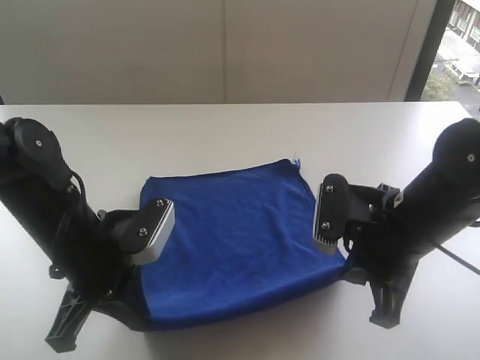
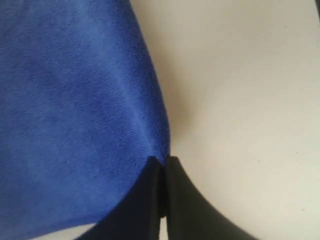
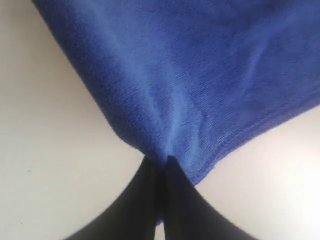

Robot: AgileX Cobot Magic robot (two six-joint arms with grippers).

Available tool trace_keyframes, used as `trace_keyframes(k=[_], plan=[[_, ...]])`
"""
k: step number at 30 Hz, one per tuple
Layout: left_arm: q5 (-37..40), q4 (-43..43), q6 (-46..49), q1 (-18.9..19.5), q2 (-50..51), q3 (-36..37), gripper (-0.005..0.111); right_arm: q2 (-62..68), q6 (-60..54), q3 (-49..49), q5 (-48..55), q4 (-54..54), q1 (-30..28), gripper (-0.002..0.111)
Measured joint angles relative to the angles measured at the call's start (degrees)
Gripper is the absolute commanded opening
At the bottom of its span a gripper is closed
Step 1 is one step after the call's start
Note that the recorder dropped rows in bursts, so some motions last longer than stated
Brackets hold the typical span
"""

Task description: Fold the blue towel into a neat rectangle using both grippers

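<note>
The blue towel [image 1: 232,240] lies spread across the middle of the white bench [image 1: 225,127]. The left fingers [image 2: 142,200] are clenched on the cloth at its near left corner. The right fingers [image 3: 145,200] are clenched on it at its near right corner.

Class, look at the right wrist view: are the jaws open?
No, the right gripper is pinched shut on the blue towel.
</note>
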Motion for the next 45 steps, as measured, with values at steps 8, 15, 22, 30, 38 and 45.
trace_keyframes(k=[8, 15, 22, 30, 38, 45], plan=[[-13.20, 4.90, -9.24, 0.00, -3.86, 0.09, 0.000, -1.42, 3.17, -1.53, -8.61, 0.00, 0.00, 0.000], [-25.73, 5.60, -11.04, 0.00, -3.86, 0.09, 0.000, 2.15, 3.87, -1.90, -21.31, 0.00, 0.00, 0.000], [-34.58, 5.60, -11.04, 0.00, -3.86, 0.09, 0.000, 8.44, 6.61, -5.81, -25.04, -0.10, 0.00, 0.000], [-36.67, 5.60, -11.15, 0.00, -3.38, 0.09, 0.000, 11.00, 7.17, -12.89, -26.62, -0.10, 0.00, 0.000], [-44.95, 5.60, -11.15, 0.00, -1.52, 0.09, 0.000, 15.03, 7.17, -17.96, -26.93, -0.10, 0.00, 0.000], [-50.96, 5.60, -11.15, 0.00, 1.34, 0.09, 0.000, 18.83, 7.17, -20.44, -26.82, -0.10, -0.72, 0.000]])
